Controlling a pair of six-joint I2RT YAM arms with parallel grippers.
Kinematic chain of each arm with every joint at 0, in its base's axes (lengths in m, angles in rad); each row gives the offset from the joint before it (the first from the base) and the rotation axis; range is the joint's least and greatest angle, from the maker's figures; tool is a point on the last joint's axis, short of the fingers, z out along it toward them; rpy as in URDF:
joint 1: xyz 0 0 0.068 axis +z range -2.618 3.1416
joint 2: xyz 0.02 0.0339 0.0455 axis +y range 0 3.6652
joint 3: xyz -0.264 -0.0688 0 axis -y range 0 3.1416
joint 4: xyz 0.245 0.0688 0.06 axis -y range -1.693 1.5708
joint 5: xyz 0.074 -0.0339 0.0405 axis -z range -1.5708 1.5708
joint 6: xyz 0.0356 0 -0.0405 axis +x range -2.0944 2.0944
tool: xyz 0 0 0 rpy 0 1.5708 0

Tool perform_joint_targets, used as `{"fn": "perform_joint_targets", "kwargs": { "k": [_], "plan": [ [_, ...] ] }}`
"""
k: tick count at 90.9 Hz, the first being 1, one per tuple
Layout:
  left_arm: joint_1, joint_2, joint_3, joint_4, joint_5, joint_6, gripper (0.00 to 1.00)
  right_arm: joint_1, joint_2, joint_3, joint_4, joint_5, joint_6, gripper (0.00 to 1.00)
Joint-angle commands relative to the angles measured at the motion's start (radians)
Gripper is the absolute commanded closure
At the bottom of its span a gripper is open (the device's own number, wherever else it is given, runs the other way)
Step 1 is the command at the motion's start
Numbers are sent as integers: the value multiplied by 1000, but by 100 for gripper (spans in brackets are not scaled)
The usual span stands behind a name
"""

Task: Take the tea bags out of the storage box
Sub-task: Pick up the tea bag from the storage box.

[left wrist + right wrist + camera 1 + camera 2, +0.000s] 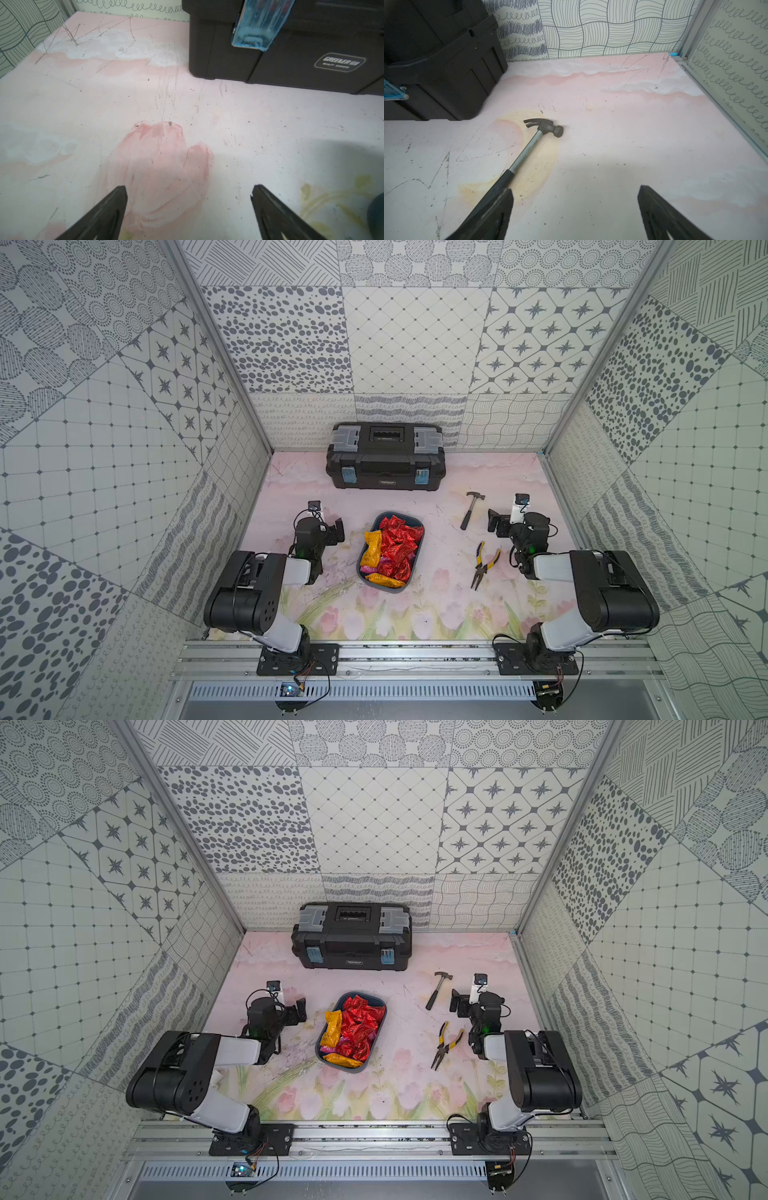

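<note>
Here's the storage box [417, 558], dark blue-grey, sitting mid-tabletop [436, 605], and it's heaped with tea bags [397, 545]: mostly shiny red, orange-yellow ones along its nine o'clock side and its six o'clock end, a scrap of pink peeking between. How many lie underneath the pile, nobody can say; the layers bury each other.

At nine o'clock from the box, the left end effector [337, 531] hangs just beside it, jaws spread wide with nothing between them. The left wrist view confirms it: two dark fingertips [116, 199] apart over bare pink tabletop, and only a dark sliver of the storage box [377, 212] cut off at the frame edge.

Over at three o'clock, well apart from the box, the right end effector [496, 523] is likewise wide open and empty. In its wrist view one fingertip [500, 203] covers the end of the hammer's handle, so whether it's touching is hard to call.

The hammer [471, 508] lies at two o'clock from the box, yellow-handled pliers [484, 564] at three o'clock. At twelve o'clock, against the back wall, the black toolbox [385, 456], lid closed; both wrist views catch only a corner of it.
</note>
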Motion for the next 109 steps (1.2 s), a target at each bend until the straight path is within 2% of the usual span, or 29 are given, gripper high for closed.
{"fn": "perform_joint_targets", "kwargs": {
  "k": [1,50,55,64,71,79,84,90,97,109],
  "plan": [
    [8,1,8,43,21,12,2,6,1,6,44,6,-7,1],
    [8,-3,12,37,27,17,2,6,-3,2,53,-6,-11,1],
    [7,-22,33,-14,33,21,2,7,-56,-10,43,-44,-26,1],
    [7,-112,118,-243,53,16,2,37,-214,-11,-78,-15,-56,1],
    [7,-189,148,-346,60,5,2,47,-336,-7,-147,-22,-42,1],
    [8,-274,163,-408,33,-47,2,47,-468,14,-219,-9,57,1],
    [8,-316,189,-473,-20,-112,2,47,-527,53,-307,39,180,1],
    [8,-351,234,-585,-103,-210,2,36,-574,74,-400,82,393,1],
    [17,-373,270,-706,-138,-307,2,12,-581,88,-436,-60,520,2],
    [38,-432,249,-768,-1,-383,2,30,-547,177,-567,-239,573,1]
  ]
}}
